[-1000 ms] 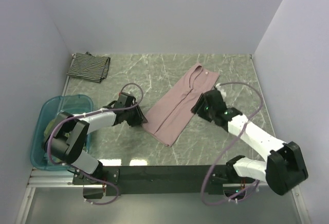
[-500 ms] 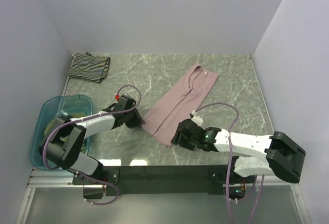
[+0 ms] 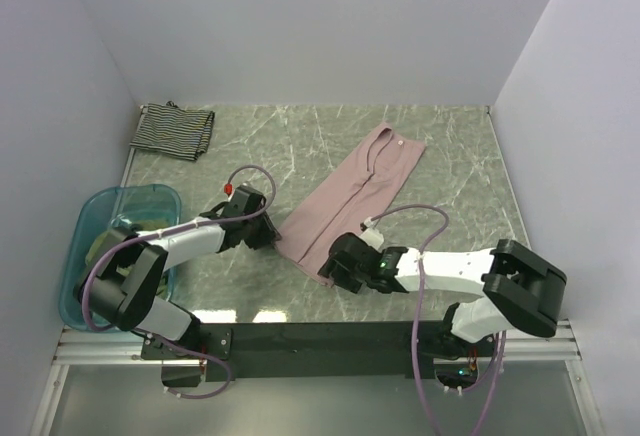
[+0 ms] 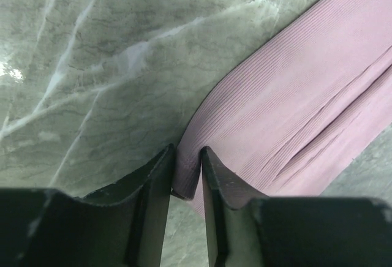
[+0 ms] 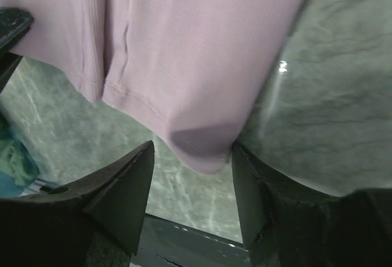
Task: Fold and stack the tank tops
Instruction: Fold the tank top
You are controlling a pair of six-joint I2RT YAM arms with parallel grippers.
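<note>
Garment: the plain dusty mauve-pink ribbed cloth tank top (image 3: pixel 352 199) lay flat and slantwise on the green marbled tabletop (image 3: pixel 460 166) | left gripper (image 4: pixel 185 160): pinched on its left hem edge (a small fold between the fingers) | right gripper (image 5: pixel 193 157): jaws spread astride the near corner, unclamped | back left: a folded black-and-white thin-striped tank top (image 3: pixel 173 131)

Near corner of mauve-pink tank top (image 3: pixel 352 191) hidden under right gripper (image 3: pixel 332 264) from above; olive-green cloth (image 5: pixel 9 154) cut off at right wrist view's edge.
</note>
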